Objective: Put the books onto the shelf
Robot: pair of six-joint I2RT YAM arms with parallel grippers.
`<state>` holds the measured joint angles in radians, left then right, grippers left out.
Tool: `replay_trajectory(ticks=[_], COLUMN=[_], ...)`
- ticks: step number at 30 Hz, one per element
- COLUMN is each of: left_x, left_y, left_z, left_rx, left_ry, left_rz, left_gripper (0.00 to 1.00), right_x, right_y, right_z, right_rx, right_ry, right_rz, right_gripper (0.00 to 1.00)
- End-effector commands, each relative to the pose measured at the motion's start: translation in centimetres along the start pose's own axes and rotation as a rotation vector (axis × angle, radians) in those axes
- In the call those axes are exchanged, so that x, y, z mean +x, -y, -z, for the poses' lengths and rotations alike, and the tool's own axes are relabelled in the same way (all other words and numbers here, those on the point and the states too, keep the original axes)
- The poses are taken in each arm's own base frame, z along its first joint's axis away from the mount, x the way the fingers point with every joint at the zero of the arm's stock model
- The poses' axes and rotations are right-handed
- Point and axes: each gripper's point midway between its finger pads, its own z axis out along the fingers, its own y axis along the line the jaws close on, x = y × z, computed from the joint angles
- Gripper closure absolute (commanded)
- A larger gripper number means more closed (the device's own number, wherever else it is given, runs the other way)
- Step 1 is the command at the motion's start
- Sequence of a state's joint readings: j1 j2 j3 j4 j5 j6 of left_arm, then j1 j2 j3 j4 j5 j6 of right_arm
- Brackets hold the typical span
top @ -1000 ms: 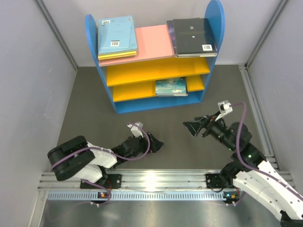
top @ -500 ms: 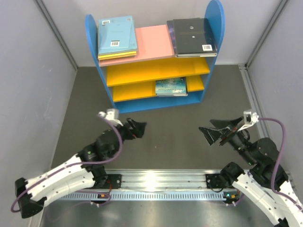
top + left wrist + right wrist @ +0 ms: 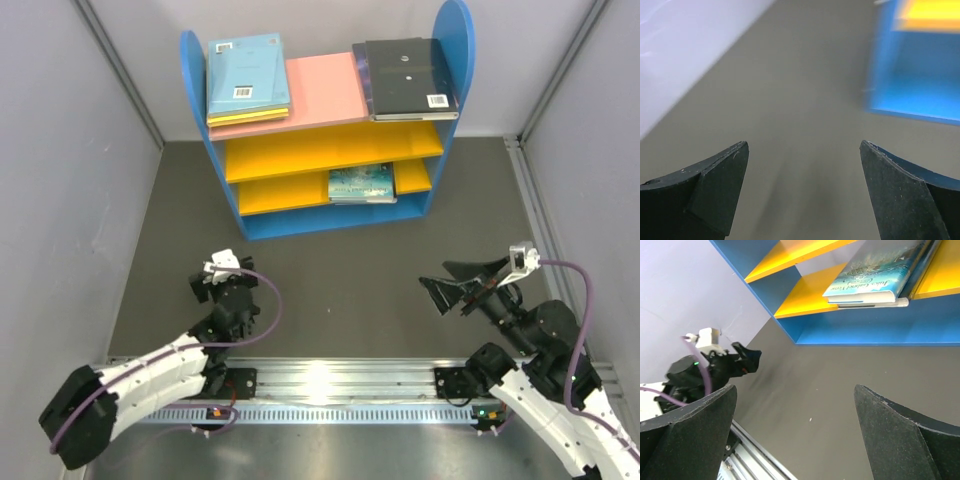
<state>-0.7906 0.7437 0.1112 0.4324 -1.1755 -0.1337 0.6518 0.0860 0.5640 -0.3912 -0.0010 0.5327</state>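
Dark grey matting covers the bench [image 3: 345,300], walled in by pale panels on three sides. From my seat, the left claw [image 3: 220,284] sits low over the mat near its base rail, fingers spread wide with nothing between them. Its own camera shows both fingers [image 3: 715,185] apart over bare mat, with a blurred blue corner of the shelf [image 3: 912,75] ahead to the right. The right claw [image 3: 437,277] is also spread wide and empty, held above the mat and pointing left and a bit toward the shelf. Through its camera I see the left arm [image 3: 715,365] across the mat.

Moving outward, the shelf [image 3: 455,35] stands at the far end of the bench, well apart from both claws. The books are all on it. A light blue book [image 3: 246,72] lies flat on the left of the pink top board [image 3: 325,88], with a yellow book [image 3: 250,116] showing under it. A black book [image 3: 408,72] lies flat on the right of that board, resting on a darker cover whose edge peeks out at its left. A teal book [image 3: 875,270] lies on the lower yellow board [image 3: 280,192], towards the right, on top of another thin volume I can only see edge-on. The upper yellow board [image 3: 330,150] shows no books from here.
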Motion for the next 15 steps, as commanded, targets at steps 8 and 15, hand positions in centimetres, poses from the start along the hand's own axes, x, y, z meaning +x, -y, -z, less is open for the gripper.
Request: replay_trajectory(ticks=[8, 15], left_x=[0.2, 0.3], left_y=[-2.8, -4.3], left_z=[-4.9, -7.7], left_rx=[-0.184, -0.221], left_ry=[0.027, 0.036], left_rz=[0.103, 0.144], left_gripper=[0.02, 0.01], right_x=[-0.7, 0.5], right_y=[-1.1, -0.4], right_z=[0.1, -1.1], right_rx=[-0.044, -0.016], right_ry=[0.0, -0.038], right_rz=[0.01, 0.005], right_gripper=[0.0, 0.0])
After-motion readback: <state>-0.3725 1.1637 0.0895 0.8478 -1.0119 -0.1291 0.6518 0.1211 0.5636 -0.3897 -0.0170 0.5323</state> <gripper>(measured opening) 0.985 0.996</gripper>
